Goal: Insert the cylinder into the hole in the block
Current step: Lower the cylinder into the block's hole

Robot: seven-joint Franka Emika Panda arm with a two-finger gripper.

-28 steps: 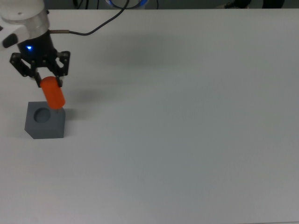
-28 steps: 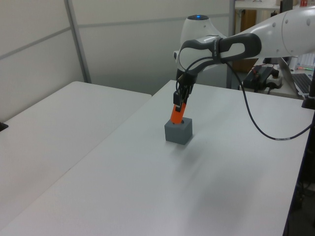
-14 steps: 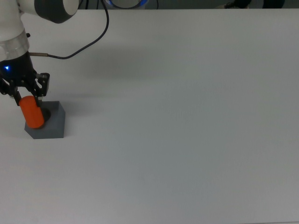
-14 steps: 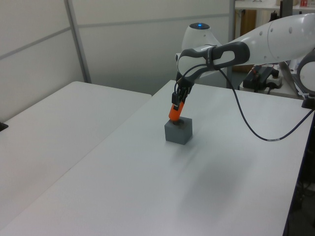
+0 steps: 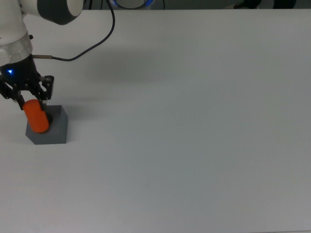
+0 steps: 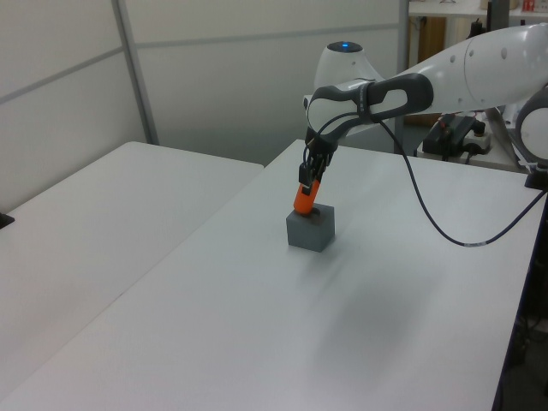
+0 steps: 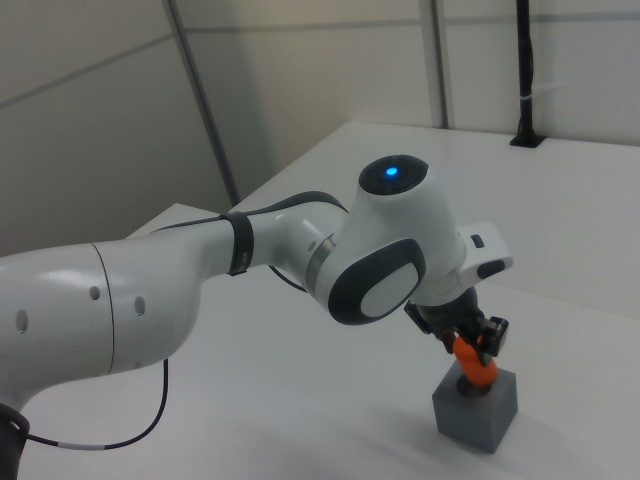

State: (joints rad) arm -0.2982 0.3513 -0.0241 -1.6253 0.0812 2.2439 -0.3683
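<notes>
End effector (image 5: 30, 100) is clamped on the cylinder's (image 5: 37, 117) top, so its free lower end can drop into the block (image 5: 54, 130), at the worktop's (image 5: 194, 121) 9 o'clock in the top view. You've got it tilted; straighten first.
</notes>
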